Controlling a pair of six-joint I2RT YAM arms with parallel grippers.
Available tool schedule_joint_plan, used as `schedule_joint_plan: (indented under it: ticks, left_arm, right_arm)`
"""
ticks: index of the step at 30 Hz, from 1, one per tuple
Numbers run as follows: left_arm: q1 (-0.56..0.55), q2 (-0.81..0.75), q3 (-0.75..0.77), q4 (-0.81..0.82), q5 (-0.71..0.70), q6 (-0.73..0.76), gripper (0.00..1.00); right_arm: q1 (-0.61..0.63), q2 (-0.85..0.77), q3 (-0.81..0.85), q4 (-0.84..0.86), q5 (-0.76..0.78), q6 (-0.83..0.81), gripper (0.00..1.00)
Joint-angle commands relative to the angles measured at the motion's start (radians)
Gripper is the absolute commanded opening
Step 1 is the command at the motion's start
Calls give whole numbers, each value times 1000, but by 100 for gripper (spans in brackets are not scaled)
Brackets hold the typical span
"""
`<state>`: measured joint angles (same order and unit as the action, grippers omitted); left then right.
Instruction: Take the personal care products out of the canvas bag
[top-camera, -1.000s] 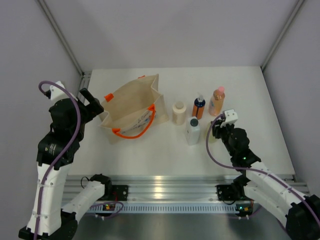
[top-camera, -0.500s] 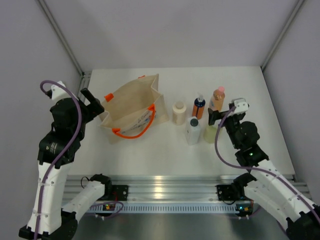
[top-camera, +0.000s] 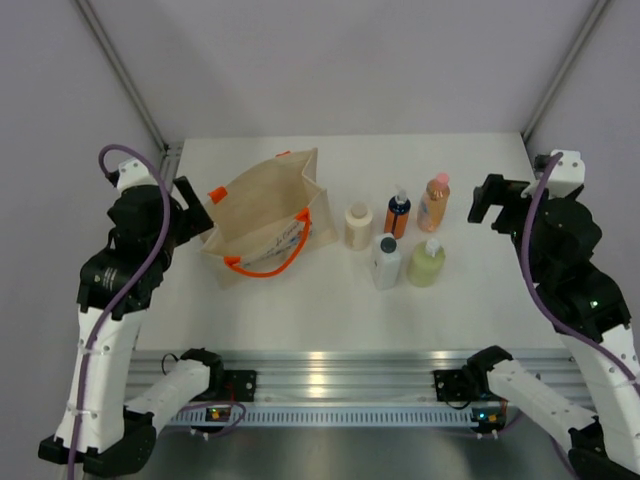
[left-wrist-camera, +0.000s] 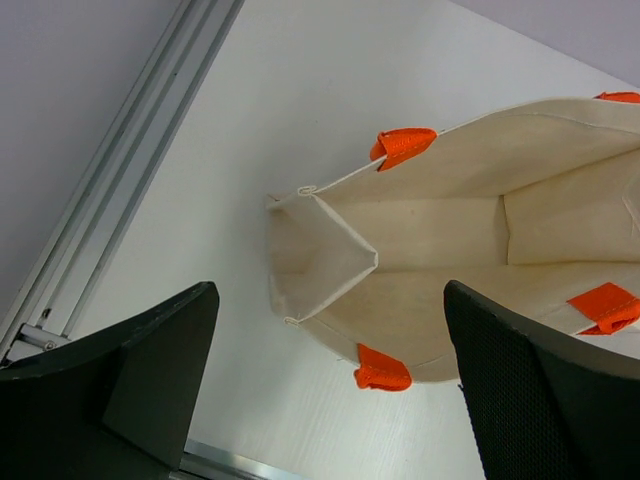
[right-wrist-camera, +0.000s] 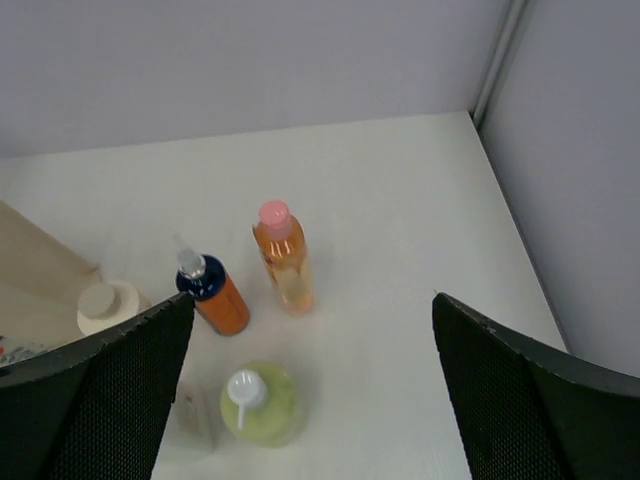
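The canvas bag stands open on the left of the table, and in the left wrist view nothing shows inside the canvas bag. The personal care products stand to its right: a cream squat bottle, an orange one, a peach one, a clear one and a yellow-green one. My left gripper hangs open beside the bag's left end. Raised to the right of the bottles, my right gripper is open and holds nothing.
An aluminium rail runs along the table's left edge beside the bag. Grey walls close the back and both sides. In the right wrist view the peach bottle, orange bottle and yellow-green bottle stand close together.
My right gripper opened off the yellow-green bottle, left it standing by the clear one, and rose back to the right. The left arm shifted slightly.
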<state>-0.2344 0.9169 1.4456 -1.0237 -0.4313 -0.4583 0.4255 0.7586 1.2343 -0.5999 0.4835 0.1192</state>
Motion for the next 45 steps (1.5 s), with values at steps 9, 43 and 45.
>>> schedule_joint_plan:
  ticks: [9, 43, 45]
  left_arm:
    - [0, -139, 133, -176, 54, 56, 98]
    - [-8, -263, 18, -266, 115, 49, 98]
    - [-8, -265, 19, -266, 112, 49, 98]
  right_arm:
    - [-33, -74, 281, -616, 33, 79, 99]
    - [-33, -200, 154, -592, 26, 88, 99]
    - [-33, -199, 149, -581, 24, 89, 99]
